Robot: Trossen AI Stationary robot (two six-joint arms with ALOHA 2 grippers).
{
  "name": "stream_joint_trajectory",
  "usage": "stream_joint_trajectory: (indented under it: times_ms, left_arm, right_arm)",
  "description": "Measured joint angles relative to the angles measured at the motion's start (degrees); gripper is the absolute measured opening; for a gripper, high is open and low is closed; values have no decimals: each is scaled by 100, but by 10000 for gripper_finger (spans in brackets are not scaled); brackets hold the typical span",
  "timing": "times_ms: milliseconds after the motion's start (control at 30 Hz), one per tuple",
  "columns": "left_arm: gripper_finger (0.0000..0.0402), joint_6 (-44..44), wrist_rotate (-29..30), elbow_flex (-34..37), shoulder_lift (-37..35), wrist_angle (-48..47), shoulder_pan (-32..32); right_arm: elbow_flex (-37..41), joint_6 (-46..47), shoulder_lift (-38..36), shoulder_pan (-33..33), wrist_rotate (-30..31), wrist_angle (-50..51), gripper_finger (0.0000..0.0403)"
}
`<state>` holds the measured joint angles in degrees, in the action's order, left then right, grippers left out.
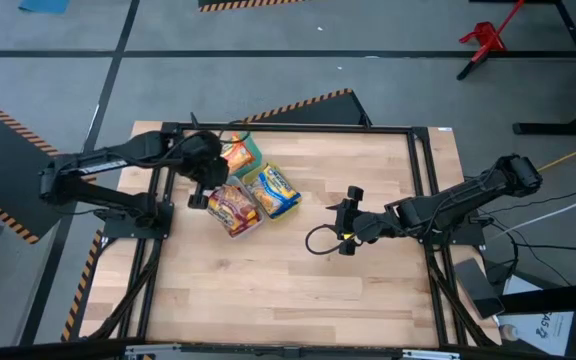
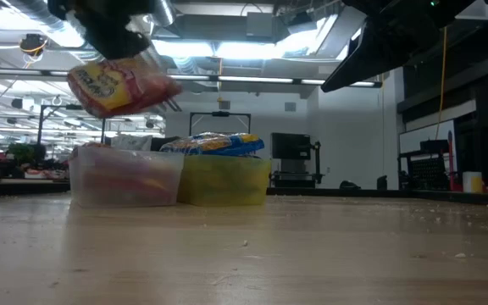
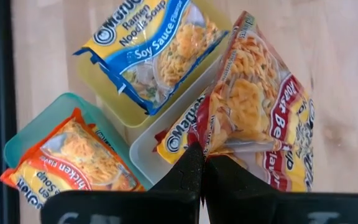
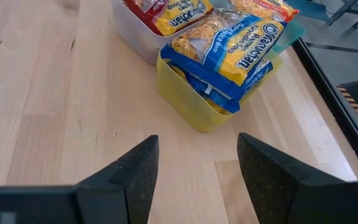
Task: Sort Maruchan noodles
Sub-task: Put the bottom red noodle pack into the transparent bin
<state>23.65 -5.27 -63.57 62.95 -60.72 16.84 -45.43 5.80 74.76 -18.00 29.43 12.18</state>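
Wooden table [image 1: 298,280] mostly bare, three containers [image 4: 207,99] clustered at my left, left gripper [image 3: 202,163] clamped on one red-brown packet [image 3: 260,112] above them, right gripper [image 4: 197,168] spread apart mid-table.

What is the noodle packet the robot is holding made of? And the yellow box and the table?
The red-brown noodle packet pinched in the left gripper looks like thin, glossy plastic film: it crinkles and shines. The yellow box seems to be smooth, slightly see-through plastic, since light glows through its wall. The table looks like pale wood; it shows plank lines and grain.
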Motion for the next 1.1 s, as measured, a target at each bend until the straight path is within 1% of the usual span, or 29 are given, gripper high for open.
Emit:
stream_joint_trajectory:
  times_ms: [133, 300, 600, 733, 900, 1100]
  left_arm:
    - [0, 524, -301, 0, 331, 48, 366]
    - [0, 866, -822, 0, 717, 37, 805]
    - [0, 1525, -1225, 0, 1187, -8, 1192]
    - [0, 1734, -1242, 0, 1387, -66, 1279]
    - [0, 2079, -1196, 0, 1645, -368, 1266]
    - [3, 2176, -689, 0, 1843, -279, 1135]
  right_arm:
    - [0, 4, 0, 0, -1, 23, 207]
    - [2, 4, 0, 0, -2, 49, 207]
    - [2, 9, 0, 0, 102, 191, 207]
    - [2, 9, 0, 0, 101, 191, 207]
    - [2, 7, 0, 0, 102, 192, 207]
    - [2, 0, 0, 0, 102, 191, 207]
